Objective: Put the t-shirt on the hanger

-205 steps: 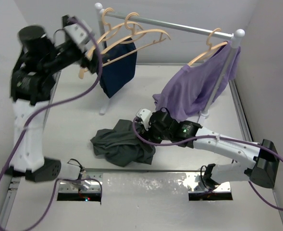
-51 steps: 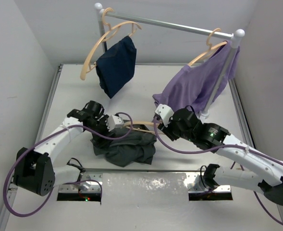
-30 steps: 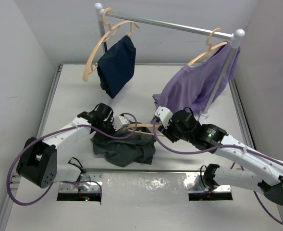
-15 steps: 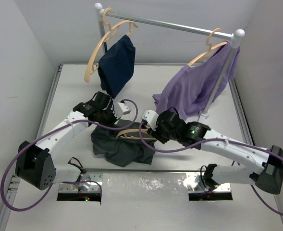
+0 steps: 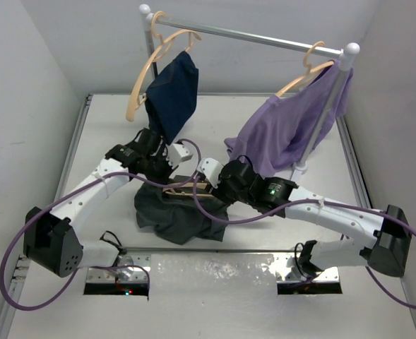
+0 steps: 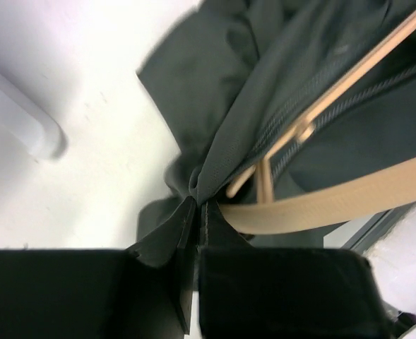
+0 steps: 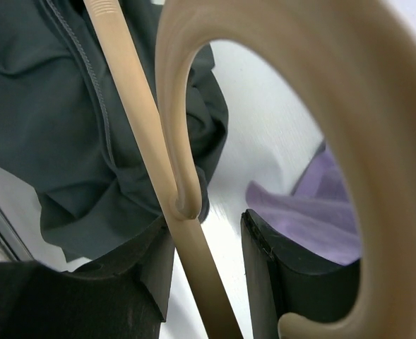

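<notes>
Clamping the left pincer (image 6: 197, 205) on the t-shirt (image 6: 222, 85), heaped toward the table's (image 5: 109, 134) near edge, held the hanger (image 7: 133, 120) in the right pincer (image 7: 204, 254) over its collar; judged barely begun, neither threaded nor hung.

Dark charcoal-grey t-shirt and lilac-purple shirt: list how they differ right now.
Pose: the dark charcoal-grey cotton t-shirt lies crumpled on the white table; the lilac-purple shirt hangs from a tan hanger on the metal rail.
Handling: the left gripper pinches a fold of the t-shirt; no gripper holds the lilac shirt.
Colour: dark grey against pale purple.
Shared: both are soft, plain cloth.
</notes>
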